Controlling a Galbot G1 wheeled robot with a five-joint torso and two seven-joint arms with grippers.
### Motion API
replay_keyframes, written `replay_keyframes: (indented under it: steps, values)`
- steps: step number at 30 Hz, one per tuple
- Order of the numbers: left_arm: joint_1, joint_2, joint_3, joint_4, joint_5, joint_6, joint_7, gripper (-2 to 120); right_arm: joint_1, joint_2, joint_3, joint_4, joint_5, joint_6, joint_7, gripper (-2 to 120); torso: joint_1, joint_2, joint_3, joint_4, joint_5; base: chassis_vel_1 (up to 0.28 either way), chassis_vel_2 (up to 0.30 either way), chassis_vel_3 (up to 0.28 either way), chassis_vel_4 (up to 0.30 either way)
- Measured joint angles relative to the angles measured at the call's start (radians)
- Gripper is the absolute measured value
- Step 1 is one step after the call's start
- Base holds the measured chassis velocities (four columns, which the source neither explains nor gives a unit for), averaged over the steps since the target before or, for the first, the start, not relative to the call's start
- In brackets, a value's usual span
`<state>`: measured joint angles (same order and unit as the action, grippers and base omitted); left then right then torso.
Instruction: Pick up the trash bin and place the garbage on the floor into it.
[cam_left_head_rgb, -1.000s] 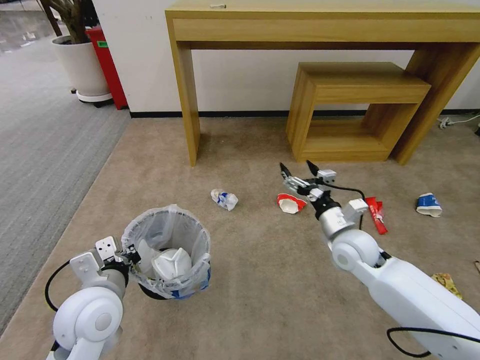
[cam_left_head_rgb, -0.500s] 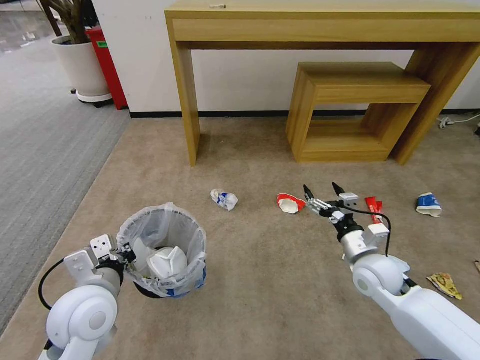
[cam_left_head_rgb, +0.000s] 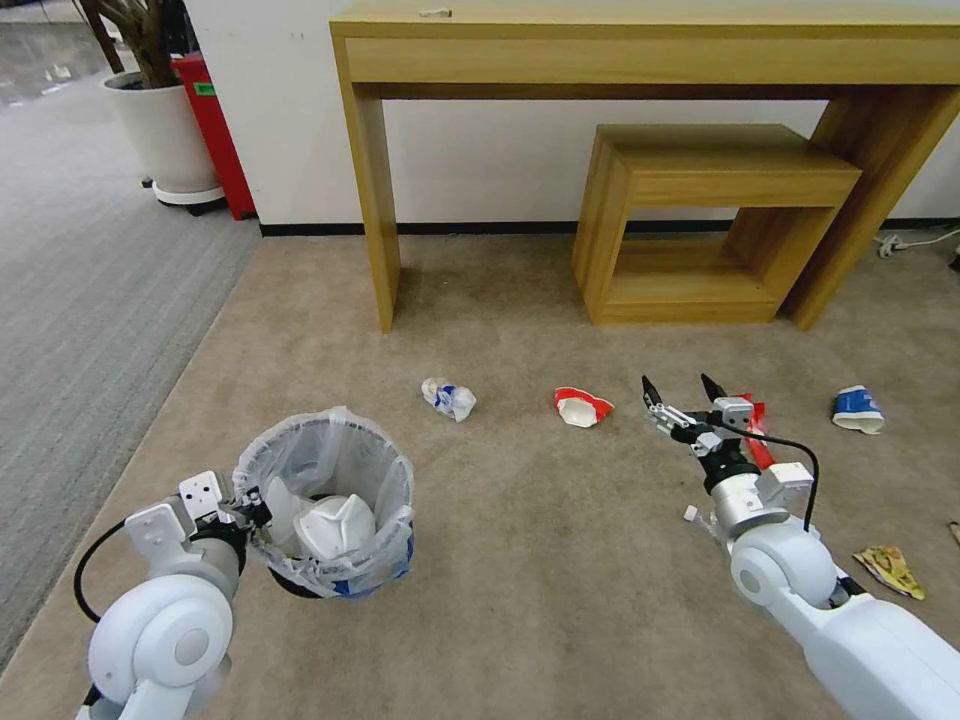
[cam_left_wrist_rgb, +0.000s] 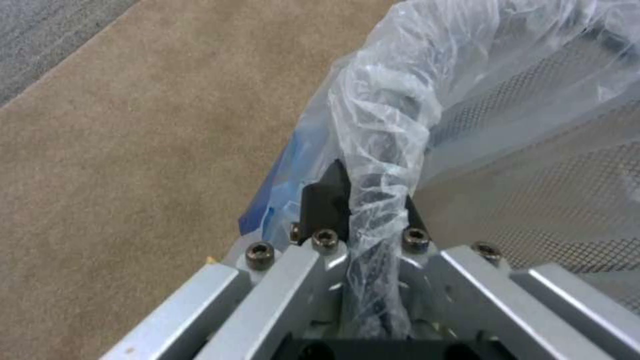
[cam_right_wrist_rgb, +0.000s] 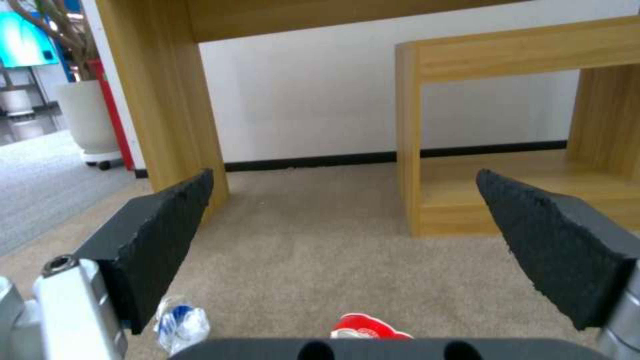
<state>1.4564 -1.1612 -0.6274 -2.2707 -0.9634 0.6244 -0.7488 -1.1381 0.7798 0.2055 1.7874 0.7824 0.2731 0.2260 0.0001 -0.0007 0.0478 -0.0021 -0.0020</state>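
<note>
The trash bin (cam_left_head_rgb: 330, 500), lined with a crinkly white bag, hangs at the lower left with white crumpled items inside. My left gripper (cam_left_head_rgb: 252, 506) is shut on its rim (cam_left_wrist_rgb: 380, 150), one black finger (cam_left_wrist_rgb: 325, 200) pressed against the bag. My right gripper (cam_left_head_rgb: 676, 383) stands open above the beige floor (cam_left_head_rgb: 540, 560), between a crushed red-white cup (cam_left_head_rgb: 582, 407) and a red wrapper (cam_left_head_rgb: 757, 432). The right wrist view shows its fingers (cam_right_wrist_rgb: 167, 235) wide apart, with the red cup (cam_right_wrist_rgb: 367, 327) and a blue-white crumpled piece (cam_right_wrist_rgb: 180, 322) below. More garbage lies around: the blue-white piece (cam_left_head_rgb: 449, 398), a blue cup (cam_left_head_rgb: 858, 410), a yellow wrapper (cam_left_head_rgb: 890, 568).
A wooden desk (cam_left_head_rgb: 640, 50) stands against the wall with a low wooden bench (cam_left_head_rgb: 710, 220) under it. A white planter (cam_left_head_rgb: 165, 140) and a red box (cam_left_head_rgb: 215, 130) sit at the back left. Grey ribbed carpet (cam_left_head_rgb: 80, 300) runs along the left. A cable (cam_left_head_rgb: 915, 240) lies at the far right.
My right arm has pulled back and to the right, from above the red-white cup to beside the red wrapper, staying open. The held bin has shifted slightly left.
</note>
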Motion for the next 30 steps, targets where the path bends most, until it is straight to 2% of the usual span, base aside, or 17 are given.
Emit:
replay_keyframes:
  steps: [8,20,30]
  values:
    - [0.004,-0.002,0.000,-0.006,0.001,-0.001,0.001,1,-0.006,0.007,0.003,0.000,0.000,0.003,-0.003,100,0.000,0.000,0.000,-0.0002,0.0001,0.094,0.106,-0.095,-0.120]
    - [0.006,-0.007,-0.005,-0.011,0.002,-0.001,0.000,1,-0.007,0.011,-0.006,-0.008,-0.015,0.017,-0.006,100,0.000,0.000,0.000,0.0003,-0.0003,0.207,0.220,-0.211,-0.199]
    - [0.005,-0.012,-0.026,-0.010,-0.007,-0.001,-0.005,1,-0.006,0.009,-0.012,-0.015,-0.029,0.022,-0.014,100,0.000,0.000,0.000,-0.0003,0.0002,-0.009,-0.007,0.000,-0.001]
